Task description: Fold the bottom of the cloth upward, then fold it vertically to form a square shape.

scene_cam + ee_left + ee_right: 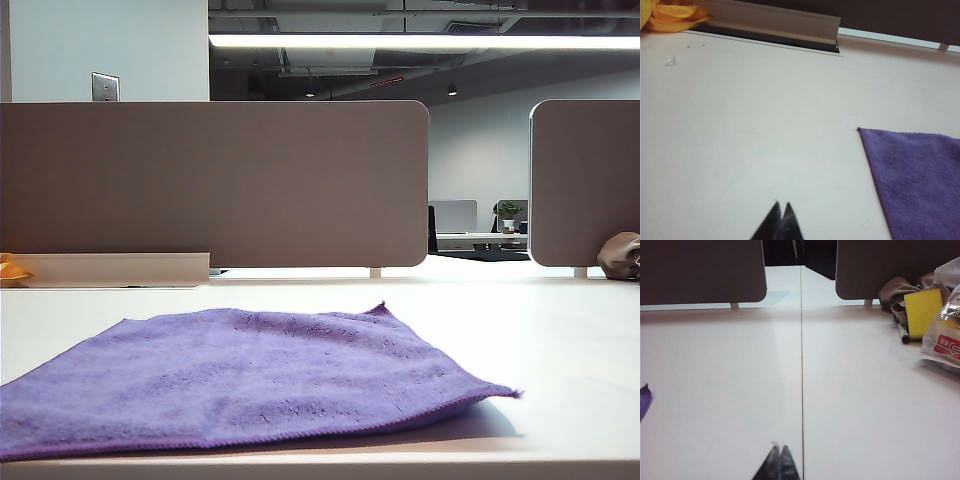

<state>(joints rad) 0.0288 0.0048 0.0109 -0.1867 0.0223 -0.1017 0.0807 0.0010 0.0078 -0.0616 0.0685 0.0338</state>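
On table (560,330), flat cloth (250,380); both hands (781,220) (778,462) closed.

White table (560,330) with a seam running near to far. Two grey divider panels (215,185) stand along its far edge. A grey cable tray (772,24) lies far left, an orange object (672,15) beside it. Far right: a brownish-grey lump (620,255), yellow sponge (922,311), black marker (902,333) and plastic packet (945,337), clustered together.

Bright overhead strip light (420,41), soft shadows, wrist views slightly blurred.
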